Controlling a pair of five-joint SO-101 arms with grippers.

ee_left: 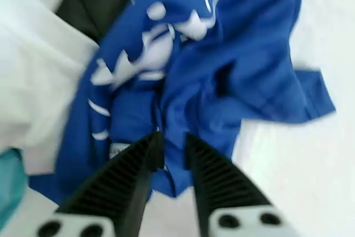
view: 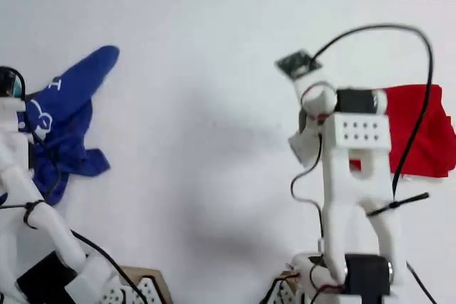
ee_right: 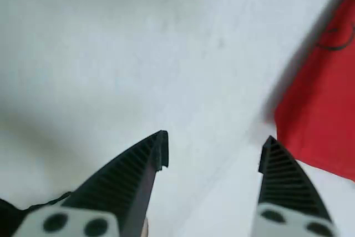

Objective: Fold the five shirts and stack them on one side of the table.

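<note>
Left hand (ee_left: 173, 140) slightly open over blue shirt (ee_left: 249, 54), right hand (ee_right: 213, 148) splayed

left arm (view: 28, 197): plain white plastic, chunky rounded links, with a black block near the base, way out at 7 o'clock in the high view. Thin black cable runs along it, black tie looped round.
right arm (view: 356, 169): same white print, over at 4 o'clock. Forked bracket, flat plate with two rows of little round holes, black servo blocks at both ends.
cable (view: 420, 55): long, black, arcs over the right arm.
camera board (view: 299, 64): small, dark, flat square.
left gripper (ee_left: 172, 140): two black tapered fingers, ribbed inner faces, white mounts with dark round screw holes.
right gripper (ee_right: 213, 148): same deal, black ribbed wedges on white mounts.
</note>
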